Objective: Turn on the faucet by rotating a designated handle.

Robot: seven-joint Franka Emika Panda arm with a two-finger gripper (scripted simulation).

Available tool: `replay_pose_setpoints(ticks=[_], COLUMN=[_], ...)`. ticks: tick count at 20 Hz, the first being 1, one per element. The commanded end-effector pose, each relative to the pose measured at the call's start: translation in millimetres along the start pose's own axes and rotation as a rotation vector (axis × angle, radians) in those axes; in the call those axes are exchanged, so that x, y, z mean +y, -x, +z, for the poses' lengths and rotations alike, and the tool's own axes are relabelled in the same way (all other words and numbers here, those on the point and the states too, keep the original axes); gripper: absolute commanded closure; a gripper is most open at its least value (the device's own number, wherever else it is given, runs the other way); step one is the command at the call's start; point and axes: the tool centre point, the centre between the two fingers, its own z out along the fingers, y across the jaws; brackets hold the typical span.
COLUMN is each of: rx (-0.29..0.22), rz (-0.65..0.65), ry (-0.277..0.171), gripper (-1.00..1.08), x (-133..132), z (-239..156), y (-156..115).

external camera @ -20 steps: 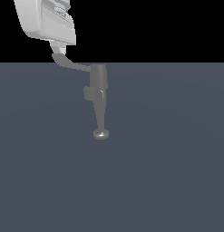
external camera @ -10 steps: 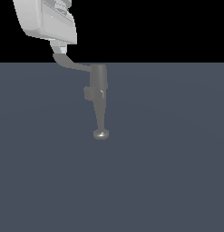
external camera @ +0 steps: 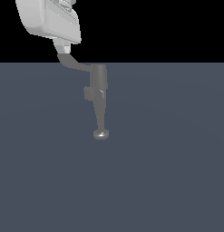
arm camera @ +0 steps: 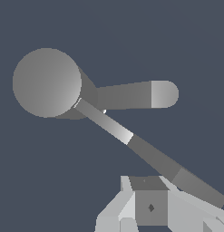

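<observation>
The handle's (external camera: 72, 63) paddle end touches the claw (external camera: 63, 46), which hangs above the faucet (external camera: 99, 97); claw spread unclear.

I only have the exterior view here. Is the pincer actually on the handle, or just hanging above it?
Observer: The wrist view shows the handle running from the faucet cylinder's lower right down to the pincer, with its wide end overlapping the pale finger parts. I cannot confirm contact.
Operator: Is the handle lined up with the spout?
Observer: No. Seen from above, the spout and the handle splay apart from the cylinder at a clear angle.
Operator: Is the pincer open or shut?
Observer: I cannot tell. Only part of the pincer shows, at the wrist picture's edge.
</observation>
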Motion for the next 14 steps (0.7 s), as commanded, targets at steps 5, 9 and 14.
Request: replay_pose_setpoints(ticks=[5,9,14], rx=[0.003,0.003,0.004], rz=[0.004,0.004,0.003], ry=[0.008,0.008,0.010], gripper=[1.08,1.08,1.08], x=[15,23,34], z=[2,2,2], y=[-15,-23,-33])
